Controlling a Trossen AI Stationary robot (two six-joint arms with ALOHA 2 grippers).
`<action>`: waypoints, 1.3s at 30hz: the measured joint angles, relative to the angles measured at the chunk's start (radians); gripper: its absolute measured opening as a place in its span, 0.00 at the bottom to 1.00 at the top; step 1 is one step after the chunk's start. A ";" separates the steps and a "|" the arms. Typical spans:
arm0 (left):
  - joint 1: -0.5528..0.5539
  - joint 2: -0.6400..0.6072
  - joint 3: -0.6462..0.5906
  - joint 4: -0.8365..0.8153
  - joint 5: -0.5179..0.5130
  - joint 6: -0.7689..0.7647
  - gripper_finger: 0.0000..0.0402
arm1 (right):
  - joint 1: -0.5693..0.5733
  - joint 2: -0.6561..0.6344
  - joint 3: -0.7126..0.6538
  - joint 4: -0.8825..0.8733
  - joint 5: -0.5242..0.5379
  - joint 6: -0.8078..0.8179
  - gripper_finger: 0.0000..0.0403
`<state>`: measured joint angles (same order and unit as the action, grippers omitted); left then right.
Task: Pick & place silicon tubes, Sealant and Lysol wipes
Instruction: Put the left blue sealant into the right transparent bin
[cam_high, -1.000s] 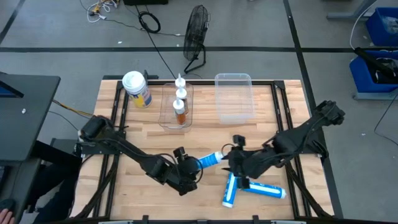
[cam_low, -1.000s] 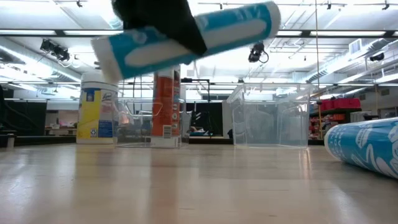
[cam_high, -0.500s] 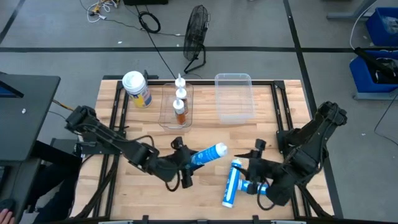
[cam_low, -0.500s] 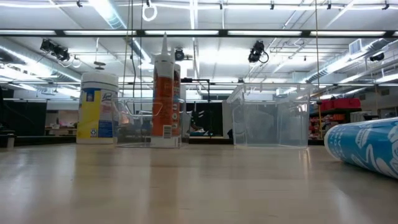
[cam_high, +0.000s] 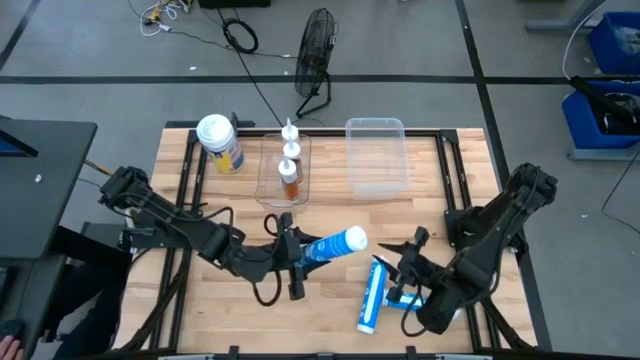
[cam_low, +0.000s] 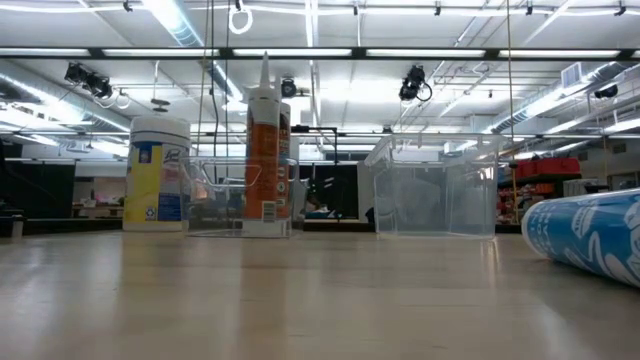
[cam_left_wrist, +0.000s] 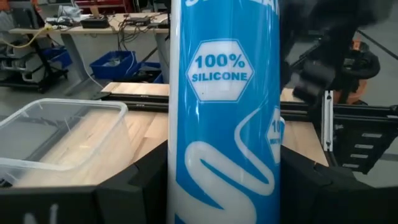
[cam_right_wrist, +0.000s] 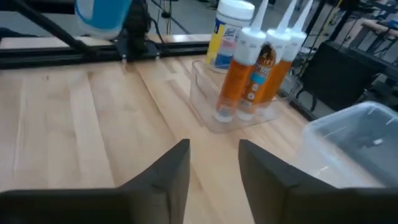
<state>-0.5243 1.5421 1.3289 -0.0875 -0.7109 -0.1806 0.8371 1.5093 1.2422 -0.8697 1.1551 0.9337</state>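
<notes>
The jaws of the left gripper are seen clamped on a blue silicone tube, which is held clear of the table near its middle; in the left wrist view the tube fills the space between the two dark fingers and stands along their length, its label reading "100% SILICONE". The jaws of the right gripper are shown parted and empty, with bare wood visible between the fingers in the right wrist view; this gripper is held just beside two further blue tubes lying on the table at the near right. A large clear bin is seen at the far side, empty. A narrower clear tray is placed to its left and holds three upright orange sealant cartridges with white nozzles. The Lysol wipes are stood upright at the far left corner, just beside that tray and well apart from both grippers.
</notes>
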 joint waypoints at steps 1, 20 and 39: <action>0.000 0.000 0.000 -0.001 0.000 0.000 0.54 | -0.001 0.000 -0.035 0.039 0.004 -0.014 0.33; -0.003 0.000 0.000 0.001 0.009 -0.002 0.54 | -0.177 -0.053 -0.562 1.582 -0.490 -0.930 0.03; 0.000 0.000 0.000 0.014 0.036 0.010 0.54 | -0.268 -0.233 -0.614 1.745 -0.675 -0.807 0.47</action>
<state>-0.5246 1.5421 1.3290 -0.0738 -0.6750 -0.1707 0.5694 1.2761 0.6278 0.8752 0.4797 0.1267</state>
